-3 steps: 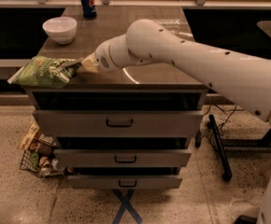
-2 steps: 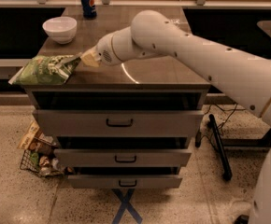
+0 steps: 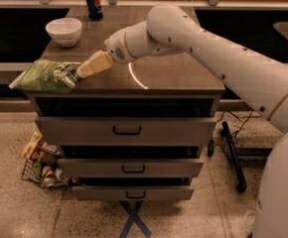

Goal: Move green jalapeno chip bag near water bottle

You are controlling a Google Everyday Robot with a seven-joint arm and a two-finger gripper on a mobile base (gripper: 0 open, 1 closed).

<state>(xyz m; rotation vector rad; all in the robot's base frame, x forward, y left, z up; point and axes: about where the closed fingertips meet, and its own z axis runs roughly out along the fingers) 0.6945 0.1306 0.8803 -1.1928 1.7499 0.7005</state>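
Bag is lying in front of the bowl, hanging over the cabinet edge, and I'm watching the gripper, front-right of the bowl, at its inner end with fingers wide open, presumably for dragging it toward a bottle I'm not seeing.

Arm's elbow has risen (pincer at chip bag's edge).

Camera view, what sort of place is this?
Probably an office break room or test kitchen: a drawer cabinet carrying a white bowl and soda can, a snack basket on the floor. The gripper is at the green chip bag.
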